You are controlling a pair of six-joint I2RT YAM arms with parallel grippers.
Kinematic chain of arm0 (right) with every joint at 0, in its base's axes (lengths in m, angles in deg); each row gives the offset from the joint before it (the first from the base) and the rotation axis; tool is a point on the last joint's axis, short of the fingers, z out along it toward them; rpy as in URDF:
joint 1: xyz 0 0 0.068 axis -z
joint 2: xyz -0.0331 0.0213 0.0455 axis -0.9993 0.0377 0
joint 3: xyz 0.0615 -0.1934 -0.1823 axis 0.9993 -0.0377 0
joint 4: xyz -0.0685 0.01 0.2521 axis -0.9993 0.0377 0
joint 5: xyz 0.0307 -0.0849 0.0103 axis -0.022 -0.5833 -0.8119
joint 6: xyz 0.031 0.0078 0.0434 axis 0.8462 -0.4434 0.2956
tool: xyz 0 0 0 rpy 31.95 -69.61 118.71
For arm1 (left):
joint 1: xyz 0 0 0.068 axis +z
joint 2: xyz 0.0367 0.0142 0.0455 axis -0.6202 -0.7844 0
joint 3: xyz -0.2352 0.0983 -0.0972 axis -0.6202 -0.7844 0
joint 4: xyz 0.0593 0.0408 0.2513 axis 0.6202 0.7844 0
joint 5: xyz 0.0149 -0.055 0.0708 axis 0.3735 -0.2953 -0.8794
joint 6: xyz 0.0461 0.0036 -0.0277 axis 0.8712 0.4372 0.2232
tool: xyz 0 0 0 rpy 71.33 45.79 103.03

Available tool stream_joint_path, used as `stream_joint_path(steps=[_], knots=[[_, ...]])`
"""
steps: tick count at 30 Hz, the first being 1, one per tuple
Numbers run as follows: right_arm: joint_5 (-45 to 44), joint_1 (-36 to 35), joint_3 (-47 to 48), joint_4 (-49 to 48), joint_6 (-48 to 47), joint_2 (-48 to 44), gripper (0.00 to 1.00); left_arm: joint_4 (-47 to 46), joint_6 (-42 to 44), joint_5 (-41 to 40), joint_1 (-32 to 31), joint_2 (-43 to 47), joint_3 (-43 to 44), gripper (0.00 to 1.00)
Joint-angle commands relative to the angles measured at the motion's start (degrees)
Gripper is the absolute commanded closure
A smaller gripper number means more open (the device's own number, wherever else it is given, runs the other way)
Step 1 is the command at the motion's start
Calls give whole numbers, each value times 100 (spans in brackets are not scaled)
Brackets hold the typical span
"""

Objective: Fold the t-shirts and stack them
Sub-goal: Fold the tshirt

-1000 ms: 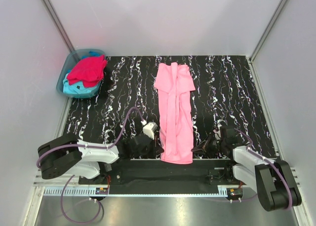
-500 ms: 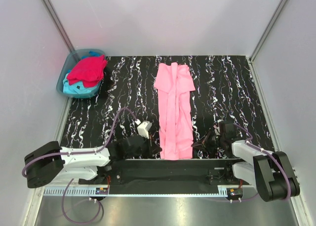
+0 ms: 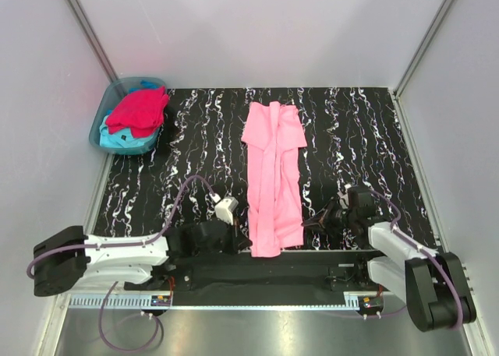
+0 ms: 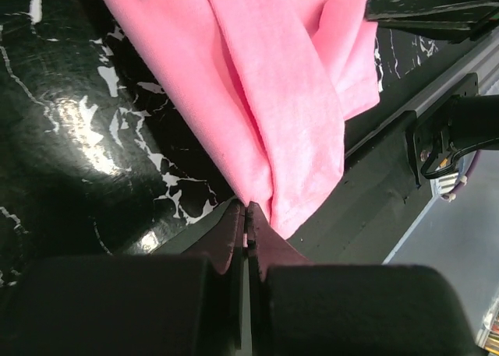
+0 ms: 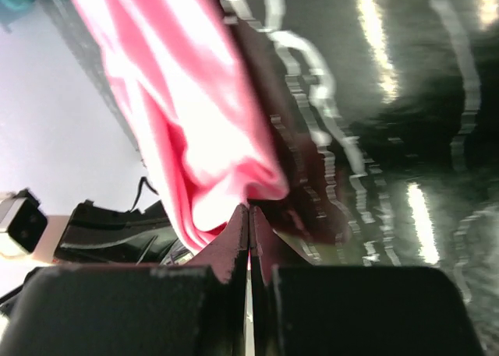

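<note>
The left arm (image 3: 125, 251) is made up of a rounded white plastic link shell joined to a bulky black cylindrical joint housing (image 3: 53, 264). The right arm (image 3: 392, 245) is built the same way, with a white shell and its own black drum-shaped housing (image 3: 437, 295). A thin purple cable (image 3: 181, 204) is looped along the left arm to a small white boxy camera module (image 3: 225, 209) at the wrist, and a similar purple cable (image 3: 387, 208) is seen at the right wrist. The left gripper (image 4: 248, 209) and the right gripper (image 5: 249, 209) are finished in matt black, each with two wedge-shaped fingers tapered to thin tips.
</note>
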Motion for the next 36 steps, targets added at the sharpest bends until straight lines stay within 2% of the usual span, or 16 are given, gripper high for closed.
stream_joint_path(steps=[1, 6, 17, 24, 30, 36], knots=[[30, -17, 376, 187, -91, -364, 100, 545, 59, -374, -51, 323, 309, 100], [30, -9, 604, 240, -126, -558, 100, 1248, 515, -998, -33, 386, 889, 100], [-128, -17, 1017, 118, -161, -251, 100, 1267, 1035, -1051, 248, -62, 1496, 100], [-427, -17, 1536, -295, -144, 276, 100, 995, 1517, -779, 1274, -378, 1584, 100], [-568, -17, 2160, -858, -109, 1041, 100, 889, 2238, -480, 2101, -1019, 2373, 100], [-664, -17, 2450, -1315, -3, 1709, 100, 643, 2608, -146, 2541, -1977, 3086, 100]])
